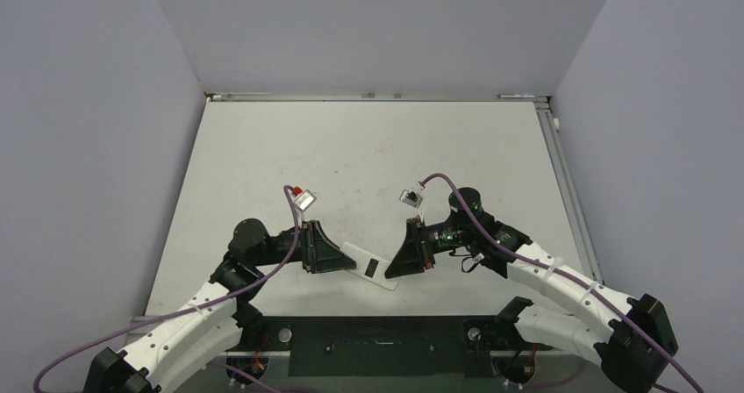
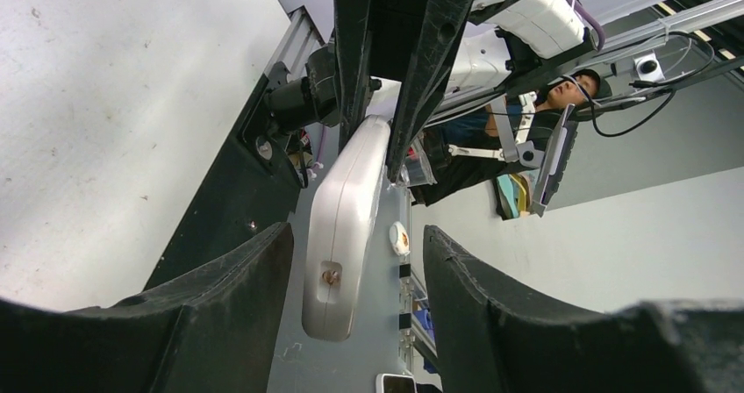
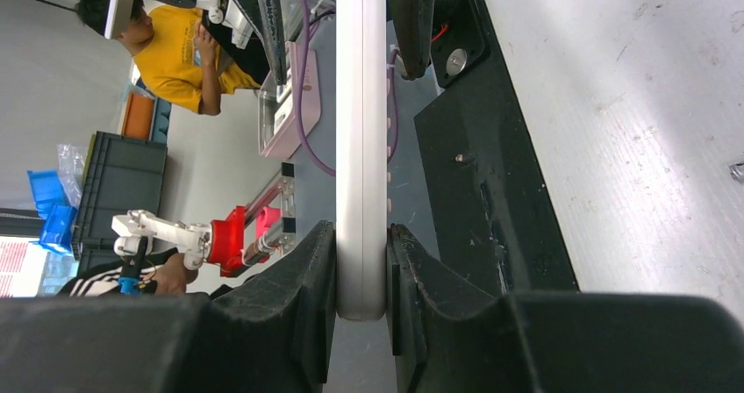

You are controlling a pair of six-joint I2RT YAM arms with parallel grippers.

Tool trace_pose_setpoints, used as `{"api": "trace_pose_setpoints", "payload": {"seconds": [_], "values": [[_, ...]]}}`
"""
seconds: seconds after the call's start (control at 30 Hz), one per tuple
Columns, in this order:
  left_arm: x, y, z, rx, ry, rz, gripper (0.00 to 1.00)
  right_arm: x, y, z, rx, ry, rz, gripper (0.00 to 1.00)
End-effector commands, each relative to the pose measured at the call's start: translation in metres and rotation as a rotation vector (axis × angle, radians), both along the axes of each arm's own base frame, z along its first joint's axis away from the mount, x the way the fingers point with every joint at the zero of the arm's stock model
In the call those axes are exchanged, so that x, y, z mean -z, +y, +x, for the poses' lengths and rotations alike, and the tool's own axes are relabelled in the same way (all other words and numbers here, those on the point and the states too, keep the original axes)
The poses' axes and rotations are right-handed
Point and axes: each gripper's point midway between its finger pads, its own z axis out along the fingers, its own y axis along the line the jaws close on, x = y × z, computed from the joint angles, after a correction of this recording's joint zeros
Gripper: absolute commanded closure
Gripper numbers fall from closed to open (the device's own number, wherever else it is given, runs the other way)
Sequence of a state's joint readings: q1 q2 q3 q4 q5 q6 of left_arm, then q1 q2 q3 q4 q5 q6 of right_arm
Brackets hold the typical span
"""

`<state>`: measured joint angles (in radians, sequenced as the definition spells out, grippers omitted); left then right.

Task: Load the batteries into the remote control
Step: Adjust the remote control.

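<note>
The white remote control (image 1: 367,266) hangs in the air between my two grippers, near the table's front edge. Its upward face shows a dark rectangular patch. My right gripper (image 1: 399,266) is shut on one end of it; in the right wrist view the remote (image 3: 361,130) is edge-on, clamped between the fingers of that gripper (image 3: 361,244). My left gripper (image 1: 338,258) is open around the other end; in the left wrist view the remote (image 2: 342,217) sits between the spread fingers of that gripper (image 2: 355,244) with a gap on each side. No batteries are in view.
The white table (image 1: 368,147) is walled on three sides. A black mounting plate (image 1: 377,345) runs along the near edge below the remote. A tiny dark thing (image 3: 738,171) lies on the table at the right edge of the right wrist view.
</note>
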<state>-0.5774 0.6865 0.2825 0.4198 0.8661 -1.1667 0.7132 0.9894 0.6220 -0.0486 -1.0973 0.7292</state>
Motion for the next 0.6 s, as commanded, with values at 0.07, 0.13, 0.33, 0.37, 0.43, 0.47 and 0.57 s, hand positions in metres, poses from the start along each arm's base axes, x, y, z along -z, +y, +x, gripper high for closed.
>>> {"api": "trace_pose_setpoints", "payload": {"seconds": [0.07, 0.13, 0.33, 0.37, 0.43, 0.47, 0.57], "values": [[-0.0337, 0.0000, -0.0073, 0.039, -0.120, -0.082, 0.51, -0.0144, 0.0049, -0.0012, -0.031, -0.032, 0.078, 0.91], [-0.0350, 0.0002, -0.0085, 0.045, -0.121, -0.091, 0.53, -0.0134, 0.0066, -0.0015, -0.033, -0.021, 0.077, 0.91], [-0.0358, 0.0010, -0.0102, 0.047, -0.123, -0.104, 0.63, -0.0108, 0.0090, -0.0019, -0.037, -0.013, 0.070, 0.91], [-0.0363, 0.0013, -0.0106, 0.047, -0.125, -0.106, 0.65, -0.0110, 0.0091, -0.0019, -0.037, -0.012, 0.071, 0.91], [-0.0356, 0.0013, -0.0117, 0.051, -0.124, -0.105, 0.70, -0.0118, 0.0097, -0.0013, -0.034, -0.012, 0.072, 0.91], [-0.0357, 0.0014, -0.0118, 0.052, -0.125, -0.106, 0.74, -0.0122, 0.0099, -0.0006, -0.031, -0.013, 0.074, 0.91], [-0.0344, 0.0012, -0.0118, 0.050, -0.123, -0.102, 1.00, -0.0116, 0.0102, 0.0000, -0.027, -0.012, 0.072, 0.91]]}}
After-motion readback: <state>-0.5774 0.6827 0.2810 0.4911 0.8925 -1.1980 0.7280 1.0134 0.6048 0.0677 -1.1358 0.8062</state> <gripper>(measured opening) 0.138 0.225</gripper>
